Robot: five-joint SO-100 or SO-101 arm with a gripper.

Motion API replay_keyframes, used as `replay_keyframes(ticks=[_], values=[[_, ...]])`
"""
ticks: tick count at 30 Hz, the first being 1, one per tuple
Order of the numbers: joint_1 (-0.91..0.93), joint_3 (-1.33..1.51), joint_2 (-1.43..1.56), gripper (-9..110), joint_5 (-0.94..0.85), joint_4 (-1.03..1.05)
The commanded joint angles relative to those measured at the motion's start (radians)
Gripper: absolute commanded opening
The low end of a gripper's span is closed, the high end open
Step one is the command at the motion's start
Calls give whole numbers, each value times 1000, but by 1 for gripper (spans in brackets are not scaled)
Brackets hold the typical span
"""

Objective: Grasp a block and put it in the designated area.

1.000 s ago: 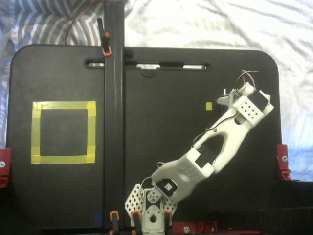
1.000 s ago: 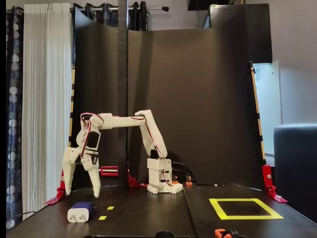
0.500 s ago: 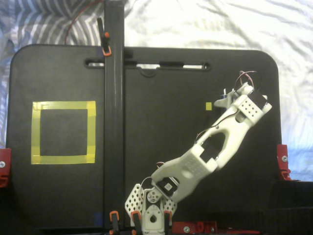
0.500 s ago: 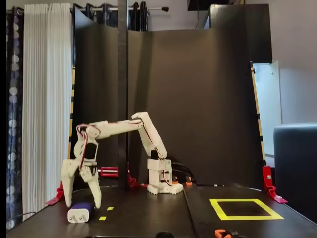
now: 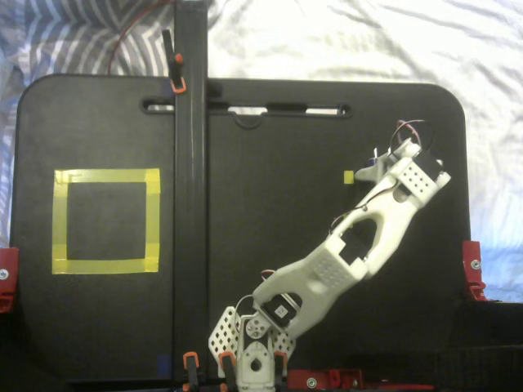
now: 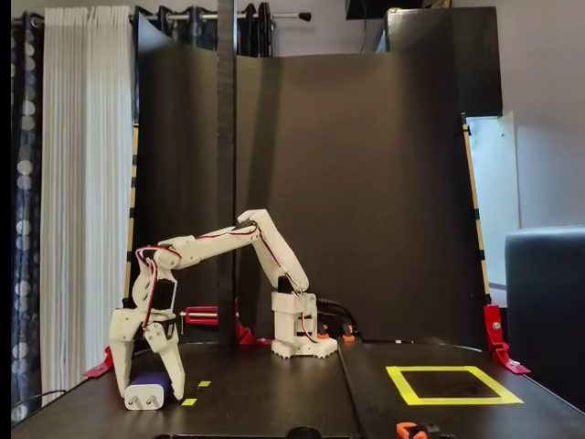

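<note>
From a fixed view above, I see the white printed arm reaching to the right side of the black bench (image 5: 98, 327), its wrist covering the block; the square outline of wide yellow tape (image 5: 105, 220) lies far left. From a fixed view at bench level, the claw (image 6: 148, 393) stands spread, one finger on each side of the small navy block (image 6: 148, 391), which lies flat, its pale pronged end facing the camera, long axis running away from it.
</note>
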Motion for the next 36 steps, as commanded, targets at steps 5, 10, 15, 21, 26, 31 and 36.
replay_keyframes(ticks=[5, 10, 15, 21, 26, 31, 36], values=[[-6, -34, -8, 34, -11, -12], [-12, -34, -20, 31, -12, -21], [-15, -32, -29, 23, -12, -29], [-15, -32, -38, 22, -12, -43], [-17, -32, -41, 22, -9, -46], [-20, -32, -26, 22, -3, -34], [-32, -32, 49, 22, 12, 26]])
